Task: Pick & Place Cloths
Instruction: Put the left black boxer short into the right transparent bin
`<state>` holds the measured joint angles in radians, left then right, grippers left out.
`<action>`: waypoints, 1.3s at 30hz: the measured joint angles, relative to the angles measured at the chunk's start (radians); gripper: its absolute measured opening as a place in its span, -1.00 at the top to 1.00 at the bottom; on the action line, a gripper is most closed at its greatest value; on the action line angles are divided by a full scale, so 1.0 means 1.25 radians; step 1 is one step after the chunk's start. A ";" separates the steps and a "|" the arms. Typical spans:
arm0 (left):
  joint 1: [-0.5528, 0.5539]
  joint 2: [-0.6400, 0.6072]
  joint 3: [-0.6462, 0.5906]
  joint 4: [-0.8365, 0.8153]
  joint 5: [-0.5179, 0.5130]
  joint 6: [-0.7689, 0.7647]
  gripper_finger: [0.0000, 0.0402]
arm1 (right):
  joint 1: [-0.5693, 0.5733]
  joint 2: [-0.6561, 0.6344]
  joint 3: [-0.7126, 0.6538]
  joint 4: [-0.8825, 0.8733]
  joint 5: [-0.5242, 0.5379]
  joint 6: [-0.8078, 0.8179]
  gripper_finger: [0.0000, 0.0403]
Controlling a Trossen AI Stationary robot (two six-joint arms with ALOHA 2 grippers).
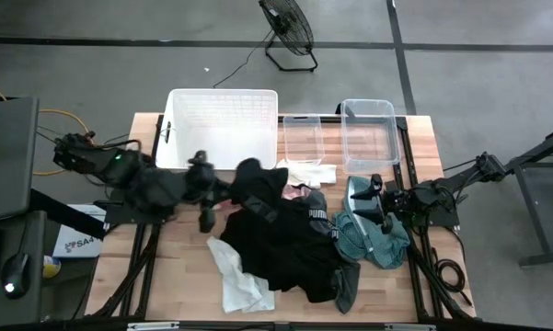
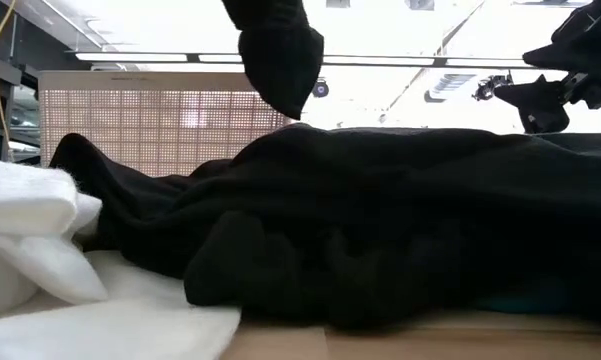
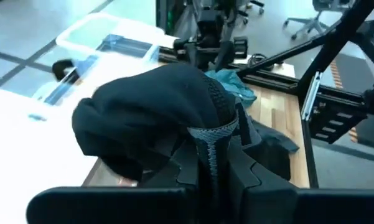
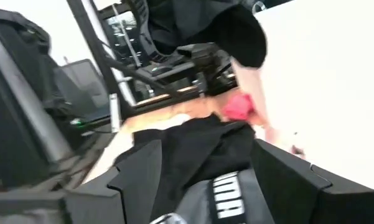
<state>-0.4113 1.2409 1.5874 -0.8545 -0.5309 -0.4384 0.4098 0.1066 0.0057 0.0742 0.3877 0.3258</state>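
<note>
Transfer step in hand. Left gripper (image 3: 215, 146), clamped tight on a bunched black fabric garment (image 3: 152, 115), holds it raised beside the white slatted plastic basket (image 1: 223, 124). Right gripper (image 1: 375, 207) waits, jaws apart, empty, above the teal-green cloth (image 1: 377, 241). Next move, in my judgement: carry right, towards the right gripper.

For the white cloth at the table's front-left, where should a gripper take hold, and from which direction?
Grip the white cloth at its upper bunched end, coming straight down from above. That end looks crumpled into folds, giving the fingers something to pinch, and it lies just clear of the black pile.

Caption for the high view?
Left gripper lifts a black cloth beside the white basket; right gripper waits open over teal cloth.
</note>
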 joint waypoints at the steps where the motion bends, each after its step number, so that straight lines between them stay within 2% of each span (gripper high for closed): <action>1: 0.021 0.018 0.016 0.003 0.024 0.018 0.89 | 0.000 0.000 0.000 0.000 0.011 -0.023 -0.19; 6: 0.108 0.099 0.089 0.046 0.136 0.086 0.89 | 0.000 0.000 0.000 0.006 0.027 -0.138 -0.19; 13: 0.166 0.159 0.134 0.085 0.241 0.138 0.89 | 0.000 0.000 0.000 0.007 0.026 -0.159 -0.19; 16: 0.186 0.166 0.141 0.112 0.273 0.144 0.89 | 0.000 0.000 0.000 0.029 0.052 -0.154 -0.19; 19: 0.201 0.166 0.141 0.135 0.294 0.144 0.89 | 0.000 0.000 0.000 0.085 0.044 -0.025 -0.19; 22: 0.216 0.166 0.141 0.154 0.294 0.156 0.89 | 0.000 0.002 0.000 0.162 0.079 0.139 -0.19; 24: 0.225 0.166 0.141 0.175 0.294 0.167 0.89 | 0.000 0.009 0.000 0.204 0.082 0.168 -0.19; 27: 0.239 0.166 0.141 0.195 0.294 0.180 0.89 | 0.000 0.025 0.015 0.247 0.067 0.079 -0.19; 32: 0.270 0.186 0.140 0.209 0.321 0.180 0.89 | 0.001 0.105 0.123 0.287 0.091 -0.076 -0.19; 39: 0.308 0.228 0.141 0.264 0.383 0.180 0.89 | 0.001 0.302 0.320 0.266 0.114 -0.223 -0.19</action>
<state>-0.0268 1.5254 1.7634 -0.5251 -0.0518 -0.2134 0.4107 0.4838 0.4063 0.4068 0.5306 0.0475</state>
